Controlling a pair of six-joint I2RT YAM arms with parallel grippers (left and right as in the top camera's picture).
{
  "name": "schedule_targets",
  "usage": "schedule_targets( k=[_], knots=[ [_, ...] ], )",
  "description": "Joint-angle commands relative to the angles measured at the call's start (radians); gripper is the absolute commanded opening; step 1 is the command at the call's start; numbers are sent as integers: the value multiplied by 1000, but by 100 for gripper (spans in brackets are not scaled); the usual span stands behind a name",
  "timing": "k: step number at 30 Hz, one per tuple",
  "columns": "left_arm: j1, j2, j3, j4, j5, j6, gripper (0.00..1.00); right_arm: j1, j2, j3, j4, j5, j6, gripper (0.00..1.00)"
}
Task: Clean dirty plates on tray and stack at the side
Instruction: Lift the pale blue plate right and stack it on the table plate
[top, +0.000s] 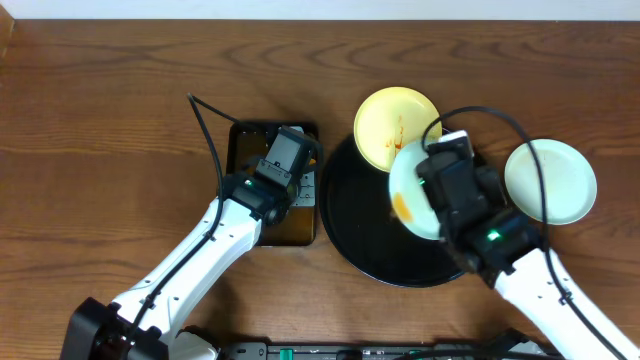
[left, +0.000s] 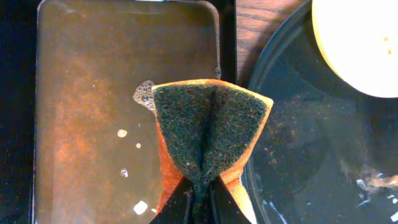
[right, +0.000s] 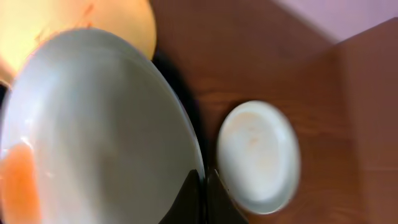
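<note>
Wooden bench (top: 100, 120) with wavy grain, shiny black tray (top: 350, 220), smooth glossy yellow plate (top: 390, 120) and mint plate (top: 408, 175), sponge (left: 208, 127) with rough dark green top and soft orange foam, wet shiny pan (left: 87, 81)

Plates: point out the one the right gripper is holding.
The pale mint plate with the orange smear, its rim pinched by the right gripper. The yellow plate and the other pale plate lie free.

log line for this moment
left gripper shut on sponge over pan | right gripper shut on smeared mint plate over tray | yellow plate at tray rim | white plate beside tray
</note>
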Motion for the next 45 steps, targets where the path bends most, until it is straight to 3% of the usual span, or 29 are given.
schedule_targets(
  k=[1, 6, 16, 24, 35, 37, 45],
  knots=[
    [4, -3, -3, 0, -13, 14, 8, 100, -14, 2, 15, 327, 2, 1],
    [4, -3, -3, 1, -13, 14, 8, 145, -14, 2, 34, 439, -2, 1],
    [4, -3, -3, 0, -13, 13, 8, 101, -13, 2, 32, 324, 78, 1],
    [4, -3, -3, -6, -13, 13, 8, -217, 25, 2, 39, 145, 253, 1],
    [4, -3, -3, -7, -13, 13, 8, -705, 123, 2, 187, -142, 255, 2],
    [4, -3, -3, -7, -13, 13, 8, -751, 150, 2, 215, -230, 232, 11],
    [4, -3, -3, -9, -13, 13, 8, -752, 183, 2, 151, -549, 170, 11]
  ],
)
